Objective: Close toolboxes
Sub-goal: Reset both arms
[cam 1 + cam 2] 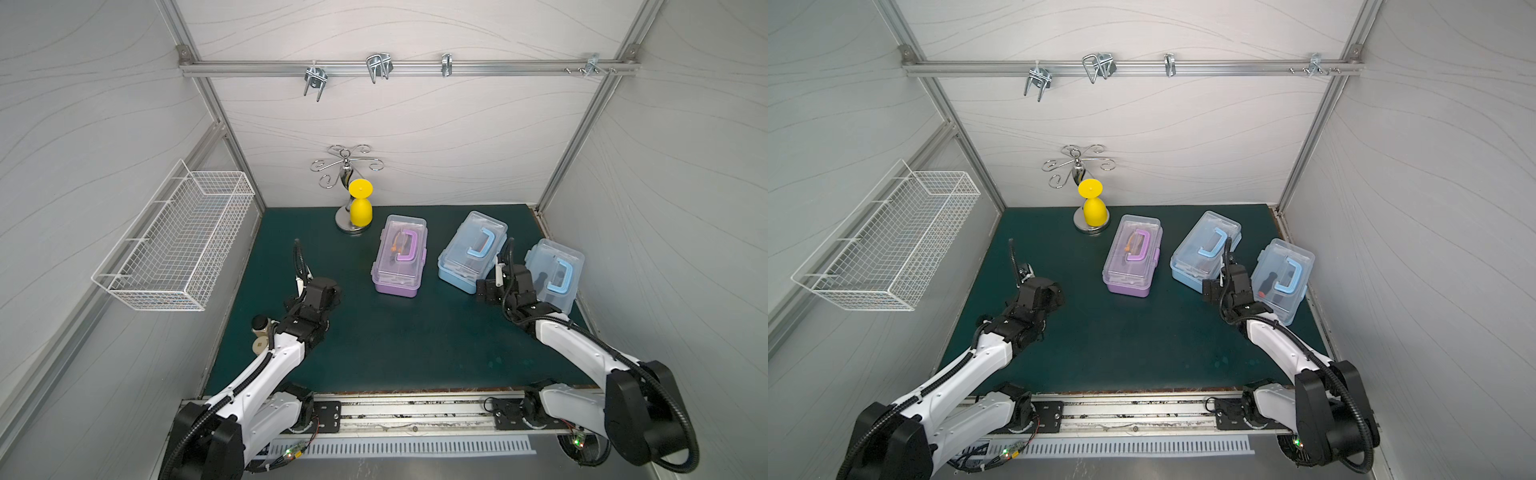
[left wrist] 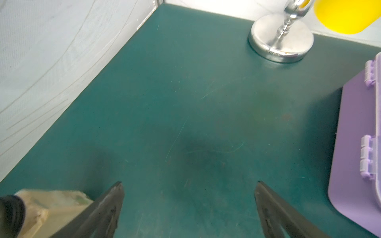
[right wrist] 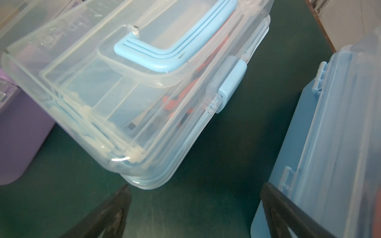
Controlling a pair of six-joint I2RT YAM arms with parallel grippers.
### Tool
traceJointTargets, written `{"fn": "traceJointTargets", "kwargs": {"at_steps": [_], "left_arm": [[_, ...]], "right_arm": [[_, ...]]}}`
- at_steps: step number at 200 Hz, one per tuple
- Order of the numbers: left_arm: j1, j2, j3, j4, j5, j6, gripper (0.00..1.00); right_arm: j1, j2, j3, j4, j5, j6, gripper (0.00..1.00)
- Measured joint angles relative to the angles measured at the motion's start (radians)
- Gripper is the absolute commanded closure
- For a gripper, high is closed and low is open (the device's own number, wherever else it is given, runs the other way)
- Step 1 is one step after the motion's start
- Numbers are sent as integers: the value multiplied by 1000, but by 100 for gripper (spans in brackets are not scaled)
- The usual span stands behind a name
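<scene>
By the left edge of the bench [image 1: 374, 353], the left fingers [image 2: 107, 206] stood spread apart and empty above its green surface. The purple toolbox [image 1: 399, 257] sat toward the far edge near the middle, lid down. Right of it lay a light blue toolbox [image 1: 471, 253], angled, lid down. The right fingers [image 3: 111, 210] were released wide, gripping nothing, between it and the second light blue toolbox [image 1: 557, 274] beside the right edge.

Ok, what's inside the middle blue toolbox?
Through its clear lid, the middle blue toolbox shows a clear divided tray that looks empty, with a red-and-black tool beside it. The tool's full shape is blurred, and the blue handle covers part of the interior.
</scene>
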Motion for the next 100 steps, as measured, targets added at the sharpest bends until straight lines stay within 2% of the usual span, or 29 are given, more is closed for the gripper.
{"fn": "traceJointTargets", "kwargs": {"at_steps": [33,61,100], "left_arm": [[28,11,-15,74,11,35,1],[71,42,-22,163,43,77,1],[121,115,-26,296,54,176,1]], "right_arm": [[-53,45,-72,200,-35,-44,1],[-99,169,-79,371,-73,-77,1],[-138,283,-35,425,-156,-93,1]]}}
